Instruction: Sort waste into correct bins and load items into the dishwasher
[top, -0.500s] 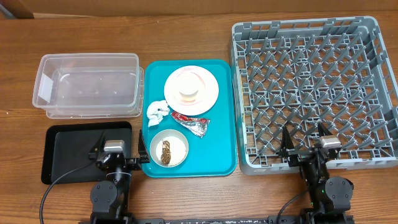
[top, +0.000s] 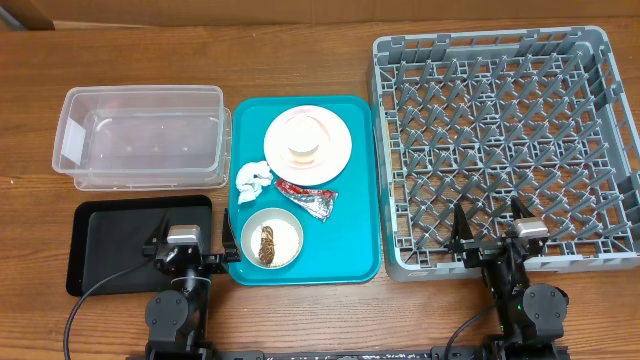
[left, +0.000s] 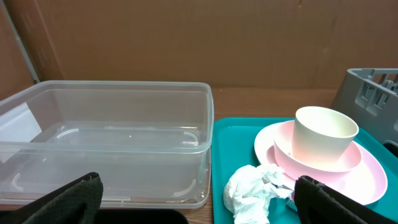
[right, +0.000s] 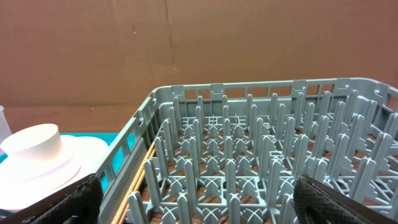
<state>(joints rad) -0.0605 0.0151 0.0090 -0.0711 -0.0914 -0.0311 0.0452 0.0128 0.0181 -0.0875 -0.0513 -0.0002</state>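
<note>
Waste is held by neither arm: the left jaws are recorded wide open with nothing between them, and the right jaws are likewise spread and empty (fingertips show only at the lower corners of each wrist view). The left jaws are placed over the near right end of the black tray (top: 110, 240), facing the clear tub (top: 140, 135). The right jaws are placed at the near edge of the dish rack (top: 500, 140).

On the teal tray (top: 355, 240), the crumpled tissue (top: 252, 180) is seen just beside the foil wrapper (top: 310, 197). The food scraps (top: 268, 244) are contained in the white bowl (top: 272, 238). The cream cup (left: 323, 132) is stood in the pink bowl (left: 317, 160) on the pink plate (left: 367, 183). Everything is carried by the wooden worktop (top: 300, 50).
</note>
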